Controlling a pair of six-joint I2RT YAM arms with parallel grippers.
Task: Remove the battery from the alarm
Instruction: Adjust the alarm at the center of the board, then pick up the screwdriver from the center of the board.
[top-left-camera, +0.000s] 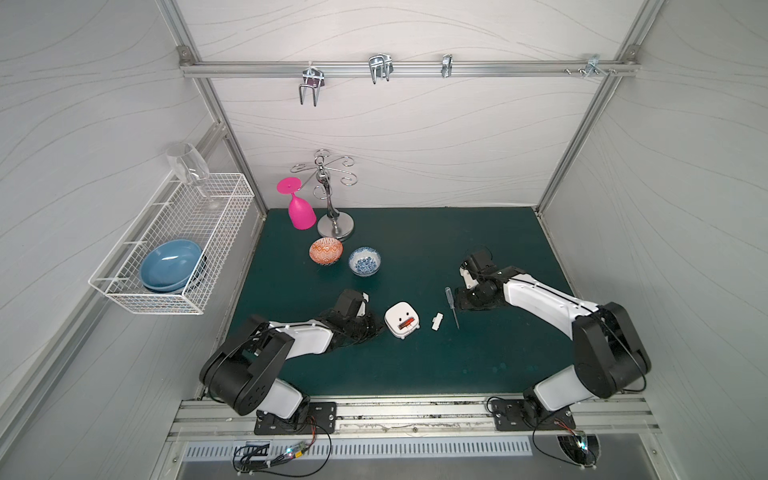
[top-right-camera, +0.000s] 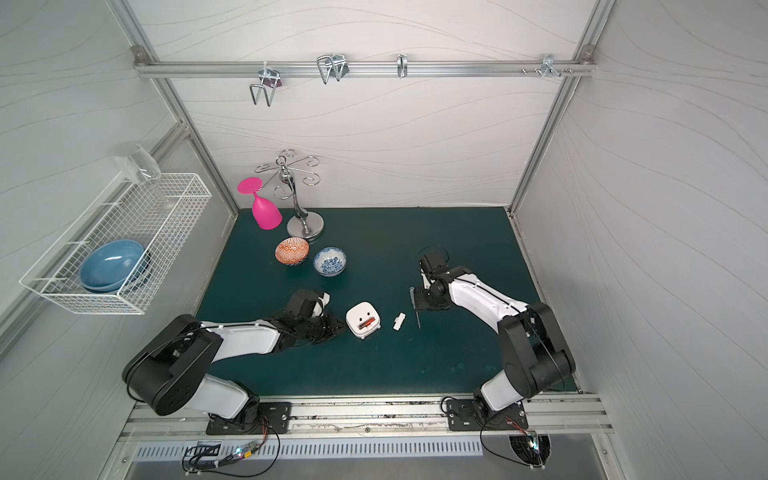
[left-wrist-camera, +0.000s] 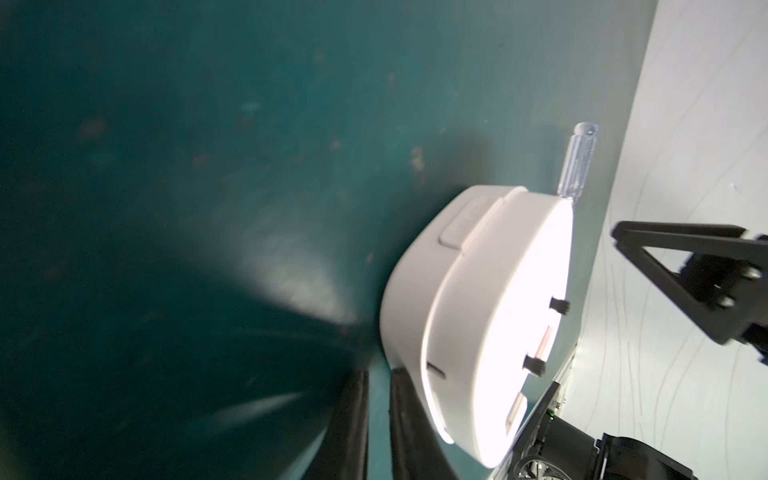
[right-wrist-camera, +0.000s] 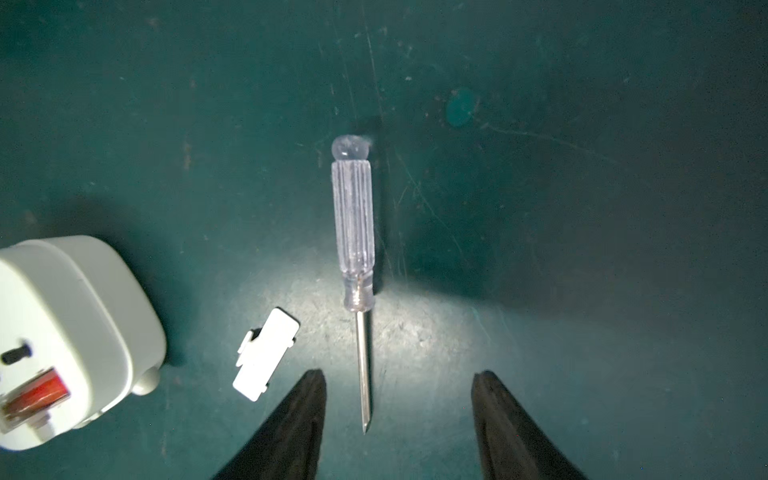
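Left pincer (left-wrist-camera: 379, 386) is nearly pinched together on nothing, parked right beside the alarm (top-left-camera: 399, 312); battery (top-left-camera: 406, 323) sits in its open back, long axis running across toward the right arm (top-left-camera: 536, 299); right pincer (right-wrist-camera: 399, 376) is spread around the screwdriver (right-wrist-camera: 353, 224) tip, farther off; left's nearer.

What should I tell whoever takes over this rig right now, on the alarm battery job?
Left gripper: nearly shut, empty, right beside the alarm.
Right gripper: open, empty, jaws either side of the screwdriver shaft.
Alarm lies back up on the mat; the cover lies between it and the screwdriver.
Done: the compartment is open.
Left: the battery is still seated; lift it out.
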